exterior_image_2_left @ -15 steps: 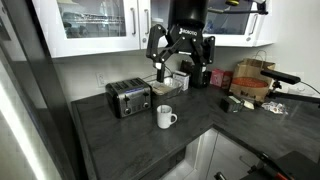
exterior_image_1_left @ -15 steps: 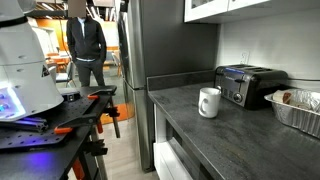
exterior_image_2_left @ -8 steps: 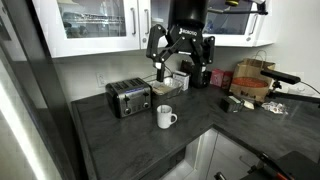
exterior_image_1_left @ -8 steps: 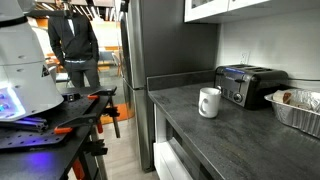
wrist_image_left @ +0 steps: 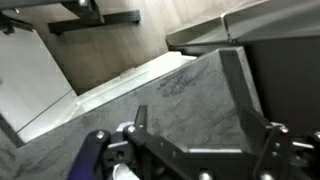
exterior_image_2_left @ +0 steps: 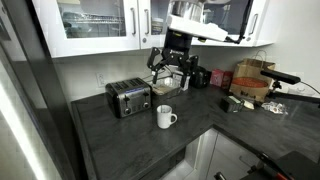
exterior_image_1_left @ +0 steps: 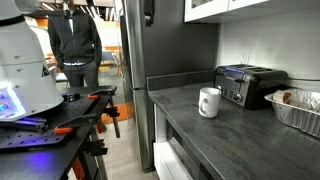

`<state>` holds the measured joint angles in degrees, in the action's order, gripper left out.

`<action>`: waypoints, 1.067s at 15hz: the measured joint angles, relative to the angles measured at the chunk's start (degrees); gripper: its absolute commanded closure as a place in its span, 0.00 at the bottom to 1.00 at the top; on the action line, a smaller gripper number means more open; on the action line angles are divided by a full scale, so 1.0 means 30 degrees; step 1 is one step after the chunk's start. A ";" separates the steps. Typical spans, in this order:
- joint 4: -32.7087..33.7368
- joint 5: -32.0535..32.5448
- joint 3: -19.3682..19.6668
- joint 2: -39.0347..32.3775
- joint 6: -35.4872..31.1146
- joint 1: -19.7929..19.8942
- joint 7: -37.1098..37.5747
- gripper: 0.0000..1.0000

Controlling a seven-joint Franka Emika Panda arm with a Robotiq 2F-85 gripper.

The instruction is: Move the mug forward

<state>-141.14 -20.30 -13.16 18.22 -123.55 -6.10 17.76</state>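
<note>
Mug [exterior_image_2_left: 165,117] stands upright on dark counter [exterior_image_2_left: 110,140] near toaster [exterior_image_2_left: 128,98]; jaws hang spread above, empty.

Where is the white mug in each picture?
In an exterior view: the mug stands on the counter, right of middle, just left of the toaster.
In an exterior view: the mug is near the middle, in front of the toaster and to its right.
Wrist view: no mug can be made out for sure.
Shared landmark: the toaster, next to the mug in both exterior views.
</note>
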 measured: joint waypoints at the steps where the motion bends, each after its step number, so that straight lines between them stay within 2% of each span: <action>1: 0.0301 0.0227 0.0005 -0.1144 -0.1242 0.0179 0.0235 0.00; 4: 0.1475 0.1949 0.0076 -0.4557 -0.3842 0.0588 0.3169 0.00; 6: 0.2425 0.2769 0.0425 -0.6694 -0.4633 0.0613 0.5397 0.00; 12: 0.5467 0.2514 0.2053 -1.1505 -0.4654 -0.0177 1.0385 0.00; 16: 0.6864 0.1085 0.2902 -1.3429 -0.4654 -0.0428 1.2657 0.00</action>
<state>-120.55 -17.05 -4.45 -22.06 -137.51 -7.38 55.73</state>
